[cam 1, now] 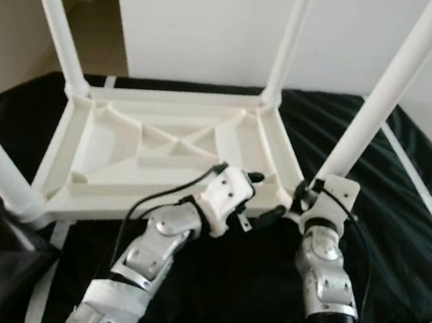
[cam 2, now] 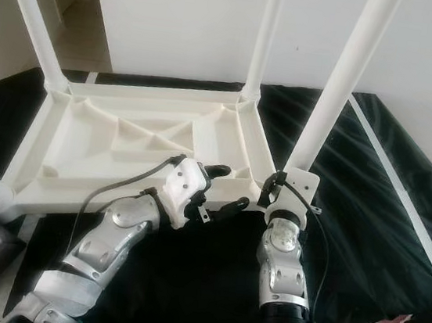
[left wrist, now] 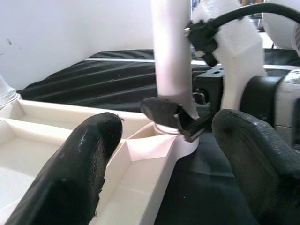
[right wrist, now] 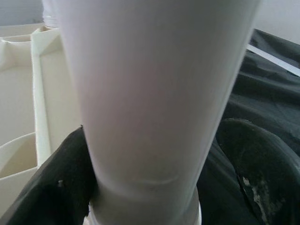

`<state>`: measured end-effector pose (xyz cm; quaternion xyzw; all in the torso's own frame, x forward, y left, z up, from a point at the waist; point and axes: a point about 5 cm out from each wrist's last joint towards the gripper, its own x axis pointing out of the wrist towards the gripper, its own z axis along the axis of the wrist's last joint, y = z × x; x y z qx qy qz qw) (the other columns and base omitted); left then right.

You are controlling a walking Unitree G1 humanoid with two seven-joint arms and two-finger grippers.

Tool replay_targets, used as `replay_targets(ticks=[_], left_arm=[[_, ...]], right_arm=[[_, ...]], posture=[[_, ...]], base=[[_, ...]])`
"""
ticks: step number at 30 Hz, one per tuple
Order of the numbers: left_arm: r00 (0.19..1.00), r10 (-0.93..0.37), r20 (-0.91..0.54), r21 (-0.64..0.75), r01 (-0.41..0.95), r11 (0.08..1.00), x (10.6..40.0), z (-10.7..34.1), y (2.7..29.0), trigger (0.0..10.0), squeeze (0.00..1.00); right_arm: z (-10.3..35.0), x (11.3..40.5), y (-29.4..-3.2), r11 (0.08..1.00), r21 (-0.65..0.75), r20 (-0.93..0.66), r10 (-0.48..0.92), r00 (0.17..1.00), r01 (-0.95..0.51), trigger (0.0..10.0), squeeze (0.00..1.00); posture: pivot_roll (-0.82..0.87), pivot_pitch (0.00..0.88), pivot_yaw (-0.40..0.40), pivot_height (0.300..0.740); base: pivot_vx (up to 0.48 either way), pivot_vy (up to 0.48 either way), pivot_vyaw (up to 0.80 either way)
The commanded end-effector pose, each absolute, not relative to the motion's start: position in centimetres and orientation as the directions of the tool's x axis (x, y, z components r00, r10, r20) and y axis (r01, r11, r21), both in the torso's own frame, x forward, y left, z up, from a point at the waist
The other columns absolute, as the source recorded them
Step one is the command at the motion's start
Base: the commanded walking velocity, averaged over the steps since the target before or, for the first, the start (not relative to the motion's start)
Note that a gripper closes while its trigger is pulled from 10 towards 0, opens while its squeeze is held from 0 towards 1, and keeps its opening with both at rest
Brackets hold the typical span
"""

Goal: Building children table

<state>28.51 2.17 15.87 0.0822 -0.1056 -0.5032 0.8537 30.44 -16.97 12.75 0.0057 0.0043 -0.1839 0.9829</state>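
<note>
Upside-down white plastic table on a black sheet, both our grippers at its near right corner.

We stand over a crinkled black cloth point(cam 1: 399, 208) spread on a work table before a plain white wall point(cam 1: 217, 28). The table top point(cam 1: 114, 153) lies ribbed underside up, smooth moulded plastic, with four round tapering legs rising from its corners. Our right gripper point(cam 1: 300, 197) has its black fingers closed around the base of the near right leg point(cam 1: 382, 95). Our left gripper point(cam 1: 263, 196) hovers just beside that corner, fingers spread apart and holding nothing.
</note>
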Motion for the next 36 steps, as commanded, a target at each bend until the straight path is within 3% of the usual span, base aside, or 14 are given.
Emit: replay_targets(ticks=[1,2,3,4,5,12,18,20,23,36], left_arm=[[0.5,-0.861,0.091,0.239,0.828,0.506,29.0,15.8,2.6,10.0,0.0],[0.5,-0.861,0.091,0.239,0.828,0.506,29.0,15.8,2.6,10.0,0.0],[0.512,-0.855,0.088,0.245,0.82,0.517,29.1,15.8,3.0,10.0,0.0],[0.512,-0.855,0.088,0.245,0.82,0.517,29.1,15.8,3.0,10.0,0.0],[0.52,-0.85,0.086,0.251,0.814,0.524,29.3,15.8,3.4,10.0,0.0],[0.58,-0.813,0.054,0.304,0.766,0.567,30.7,15.9,5.9,10.0,0.0],[0.591,-0.806,0.045,0.314,0.757,0.573,30.9,15.9,6.4,10.0,0.0],[0.616,-0.783,-0.088,0.401,0.741,0.539,31.1,13.9,8.7,10.0,0.0],[0.619,-0.767,-0.169,0.429,0.747,0.508,30.9,12.7,10.4,10.0,0.0],[0.574,-0.762,-0.299,0.348,0.81,0.473,29.4,10.9,15.1,10.0,0.0]], right_arm=[[12.2,29.6,-18.0,0.922,-0.005,-0.024,-0.388,0.921,0.388,10.0,1.0],[12.2,29.6,-18.0,0.922,-0.005,-0.024,-0.388,0.921,0.388,10.0,1.0],[12.2,29.3,-17.9,0.933,-0.002,-0.015,-0.361,0.932,0.361,10.0,0.07],[12.2,29.3,-17.9,0.933,-0.002,-0.015,-0.361,0.932,0.361,10.0,0.07],[12.2,29.0,-17.8,0.94,-0.003,-0.008,-0.34,0.94,0.34,10.0,0.0],[11.9,27.4,-18.1,0.955,-0.01,0.007,-0.297,0.955,0.297,10.0,0.0],[11.8,27.2,-18.2,0.956,-0.013,0.005,-0.294,0.956,0.294,10.0,0.0],[11.5,26.7,-18.4,0.957,-0.018,-0.004,-0.29,0.957,0.29,10.0,0.0],[11.3,26.3,-18.5,0.959,-0.014,-0.003,-0.284,0.959,0.284,10.0,0.0],[10.7,25.7,-19.1,0.959,-0.006,-0.029,-0.284,0.958,0.284,10.0,0.0]], posture=[[-0.12,0.033,-0.009,0.74],[-0.12,0.033,-0.009,0.74],[-0.12,0.032,-0.014,0.74],[-0.12,0.032,-0.014,0.74],[-0.11,0.028,-0.01,0.74],[-0.07,0.022,-0.025,0.74],[-0.07,0.022,-0.025,0.74],[-0.05,0.013,-0.019,0.74],[-0.05,0.01,-0.014,0.74],[-0.05,0.001,-0.011,0.74]], base=[[0.0,0.0,0.0],[0.0,0.0,0.0],[0.0,0.0,0.0],[0.0,0.0,0.0],[0.0,0.0,0.0],[0.0,0.0,0.0],[0.0,0.0,0.0],[0.0,0.0,0.0],[0.0,0.0,0.0],[0.0,0.0,0.0]])
